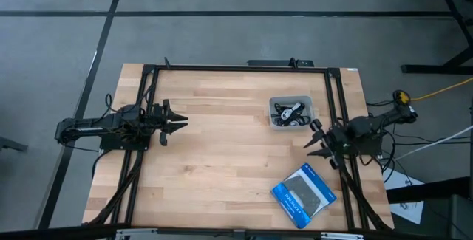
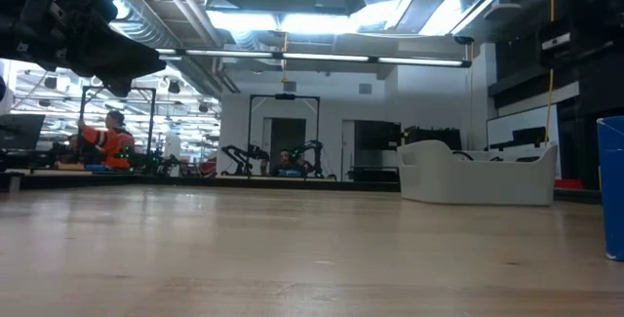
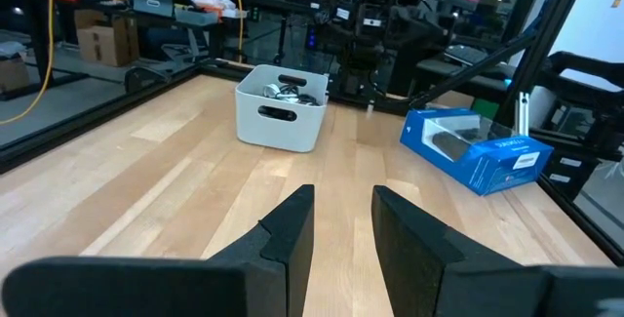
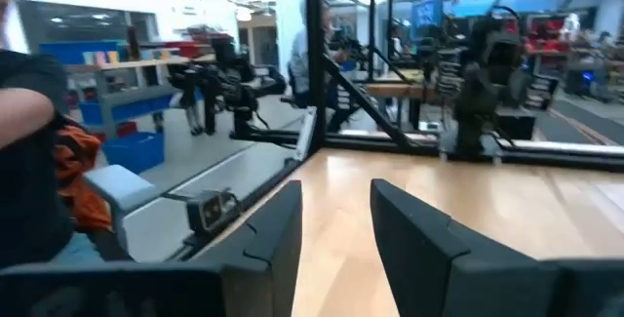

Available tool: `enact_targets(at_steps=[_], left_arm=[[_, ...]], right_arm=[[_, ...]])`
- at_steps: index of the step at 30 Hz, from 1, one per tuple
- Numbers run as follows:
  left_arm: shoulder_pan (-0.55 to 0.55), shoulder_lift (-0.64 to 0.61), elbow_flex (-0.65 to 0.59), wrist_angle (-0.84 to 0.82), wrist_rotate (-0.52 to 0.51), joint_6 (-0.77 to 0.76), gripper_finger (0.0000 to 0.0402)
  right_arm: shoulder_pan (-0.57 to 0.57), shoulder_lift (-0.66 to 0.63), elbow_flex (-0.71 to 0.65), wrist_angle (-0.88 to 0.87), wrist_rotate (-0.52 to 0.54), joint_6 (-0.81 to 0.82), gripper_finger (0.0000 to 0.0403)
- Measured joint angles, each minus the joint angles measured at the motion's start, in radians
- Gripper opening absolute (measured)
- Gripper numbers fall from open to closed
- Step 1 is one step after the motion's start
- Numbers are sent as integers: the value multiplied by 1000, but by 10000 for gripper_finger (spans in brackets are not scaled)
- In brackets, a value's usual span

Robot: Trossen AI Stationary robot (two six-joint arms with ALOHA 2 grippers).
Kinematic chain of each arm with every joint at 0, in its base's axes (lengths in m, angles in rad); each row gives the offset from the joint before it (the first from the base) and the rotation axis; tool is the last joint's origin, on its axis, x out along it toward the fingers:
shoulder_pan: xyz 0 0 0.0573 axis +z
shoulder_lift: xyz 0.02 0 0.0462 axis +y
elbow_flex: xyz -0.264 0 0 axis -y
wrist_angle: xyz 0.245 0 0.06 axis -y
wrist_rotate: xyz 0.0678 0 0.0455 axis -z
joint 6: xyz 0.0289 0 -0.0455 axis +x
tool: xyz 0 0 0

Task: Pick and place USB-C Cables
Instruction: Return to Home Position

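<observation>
USB-C Cables (image 1: 290,111) are all piled in the grey bin (image 1: 274,124), right of centre in the upper half of the high view. I see black coils with one pale one among them, but the count is not clear. In my left wrist view the same cables (image 3: 290,88) show just over the bin's rim (image 3: 280,114), upper middle of frame. The blue-and-black box (image 1: 303,194) lies flat at lower right of the table (image 1: 222,166), well apart from the bin.

My right gripper (image 1: 316,140) sits just beside the bin at the right table edge. Its jaws are spread, holding nothing and touching nothing, and the gap is plain in its wrist view (image 4: 336,190). My left gripper (image 1: 176,122) is at mid-left, well apart from the bin, jaws likewise parted and empty (image 3: 343,195).
</observation>
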Motion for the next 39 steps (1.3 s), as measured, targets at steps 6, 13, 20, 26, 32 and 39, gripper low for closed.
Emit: enact_targets(at_steps=[6, 13, 20, 26, 32, 39], left_arm=[[0, 0, 0, 0, 0, 0, 99], [1, 0, 0, 0, 0, 0, 99], [1, 0, 0, 0, 0, 0, 99], [1, 0, 0, 0, 0, 0, 99], [-2, 0, 0, 8, 73, 138, 99], [-2, 0, 0, 10, 98, 178, 99]], right_arm=[[-55, 0, 0, -28, 0, 6, 129], [-59, 0, 0, -46, -1, 9, 129], [-59, 3, 0, -49, -2, 7, 129], [-59, 3, 0, -52, -2, 5, 129], [-59, 3, 0, -53, -2, 4, 129], [-59, 3, 0, -53, -2, 3, 129]])
